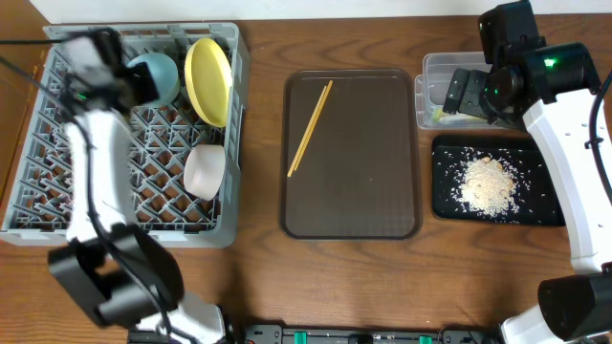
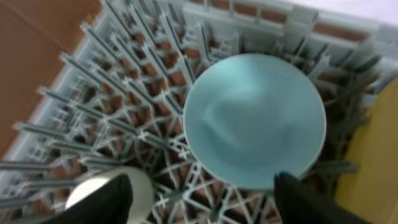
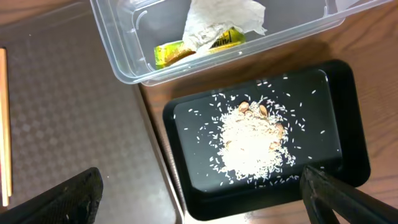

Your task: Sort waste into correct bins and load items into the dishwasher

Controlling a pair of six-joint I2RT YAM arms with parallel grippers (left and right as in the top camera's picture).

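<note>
Overhead view, left to right. The dish rack (image 1: 29, 191) sits at nine o'clock. The blue bowl (image 1: 158, 78) and yellow plate (image 1: 208, 81) stand along its twelve-to-one o'clock edge, and the white bowl (image 1: 204, 170) sits toward four o'clock: all loaded. My left gripper (image 2: 202, 208) hovers over the blue bowl, jaws released, holding nothing. I cannot identify the cup with certainty.

At centre, the chopsticks (image 1: 311, 127) lie on the brown tray (image 1: 382, 191), not yet loaded.

At two o'clock, the clear tub (image 1: 430, 65) holds the wrapper (image 3: 171, 53) and paper (image 3: 221, 22). At three o'clock, the black tray (image 1: 449, 205) holds the rice (image 1: 488, 183). My right gripper (image 3: 199, 211) hangs above these bins, spread wide and empty.

My judgement: the waste is sorted and the chopsticks are outstanding.
</note>
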